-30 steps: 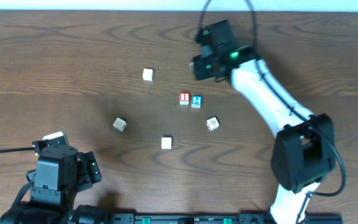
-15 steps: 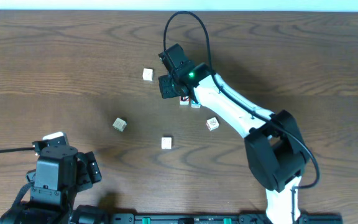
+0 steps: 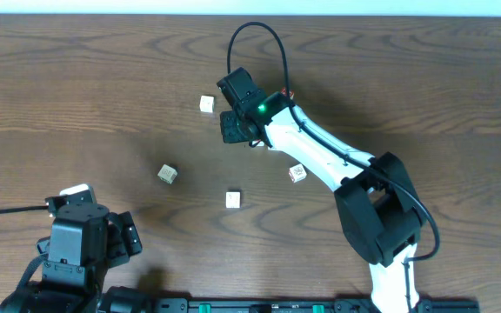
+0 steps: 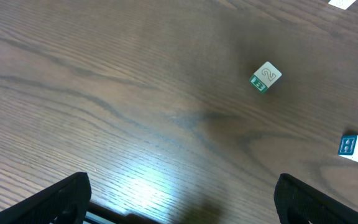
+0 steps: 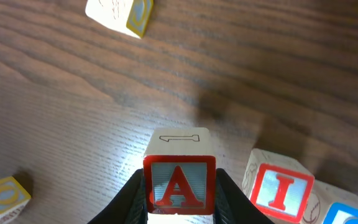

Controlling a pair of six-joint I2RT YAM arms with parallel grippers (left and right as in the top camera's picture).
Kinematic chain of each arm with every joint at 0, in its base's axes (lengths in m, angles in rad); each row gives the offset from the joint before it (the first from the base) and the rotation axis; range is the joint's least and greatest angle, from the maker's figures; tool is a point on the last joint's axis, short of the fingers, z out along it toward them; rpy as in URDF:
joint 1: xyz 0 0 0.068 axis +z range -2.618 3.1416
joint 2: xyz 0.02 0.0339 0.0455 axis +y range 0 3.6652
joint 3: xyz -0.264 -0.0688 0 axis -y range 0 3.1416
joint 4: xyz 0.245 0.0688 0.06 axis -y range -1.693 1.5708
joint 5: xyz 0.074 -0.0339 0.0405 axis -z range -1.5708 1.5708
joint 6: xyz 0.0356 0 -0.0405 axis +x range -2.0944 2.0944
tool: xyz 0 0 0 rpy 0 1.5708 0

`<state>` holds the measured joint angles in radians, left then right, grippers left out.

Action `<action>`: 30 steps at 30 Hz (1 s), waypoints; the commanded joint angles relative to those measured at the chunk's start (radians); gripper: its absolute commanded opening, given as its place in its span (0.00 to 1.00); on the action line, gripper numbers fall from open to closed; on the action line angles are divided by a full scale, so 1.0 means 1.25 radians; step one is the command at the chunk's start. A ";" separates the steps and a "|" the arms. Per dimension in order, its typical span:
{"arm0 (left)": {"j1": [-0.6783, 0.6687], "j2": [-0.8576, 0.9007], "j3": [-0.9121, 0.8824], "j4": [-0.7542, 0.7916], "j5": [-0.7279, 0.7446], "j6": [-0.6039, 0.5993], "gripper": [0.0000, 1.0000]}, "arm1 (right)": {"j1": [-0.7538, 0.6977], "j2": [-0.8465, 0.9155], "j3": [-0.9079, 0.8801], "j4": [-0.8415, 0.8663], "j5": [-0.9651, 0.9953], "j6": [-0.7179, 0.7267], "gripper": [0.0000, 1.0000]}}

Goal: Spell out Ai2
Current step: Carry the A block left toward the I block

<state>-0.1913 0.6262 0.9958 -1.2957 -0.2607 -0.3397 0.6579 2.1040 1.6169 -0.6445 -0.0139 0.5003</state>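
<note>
My right gripper (image 5: 179, 194) is shut on the red-framed A cube (image 5: 179, 180), held low over the table with the A facing the camera. Just right of it stands the red-framed I cube (image 5: 279, 190). Beyond that, only a blue-framed corner of the 2 cube (image 5: 355, 215) shows at the frame's edge. In the overhead view the right gripper (image 3: 236, 128) and its arm cover all three cubes. My left gripper (image 4: 182, 200) is open over bare wood near the front left of the table (image 3: 85, 230).
Pale cubes lie scattered: one behind the right gripper (image 3: 206, 104), one at the left (image 3: 167, 174), one in front (image 3: 233, 200), one by the right arm (image 3: 297, 173). The left wrist view shows a green-marked cube (image 4: 265, 77) and a blue-marked one (image 4: 357, 148).
The right arm swung left from the back right, passing over the I and 2 cubes, and now holds its cube just left of them. The left arm has not moved.
</note>
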 commanded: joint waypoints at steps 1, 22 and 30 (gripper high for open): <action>0.002 -0.002 0.003 0.000 -0.001 -0.003 0.95 | 0.006 0.020 0.010 -0.015 0.008 0.022 0.02; 0.002 -0.002 0.003 0.000 -0.001 -0.003 0.95 | 0.005 0.033 0.010 -0.050 0.056 0.031 0.01; 0.002 -0.002 0.003 0.000 -0.001 -0.003 0.95 | 0.005 0.035 0.009 -0.056 0.056 0.030 0.01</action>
<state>-0.1913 0.6262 0.9958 -1.2961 -0.2607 -0.3397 0.6586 2.1357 1.6169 -0.7136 0.0383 0.5198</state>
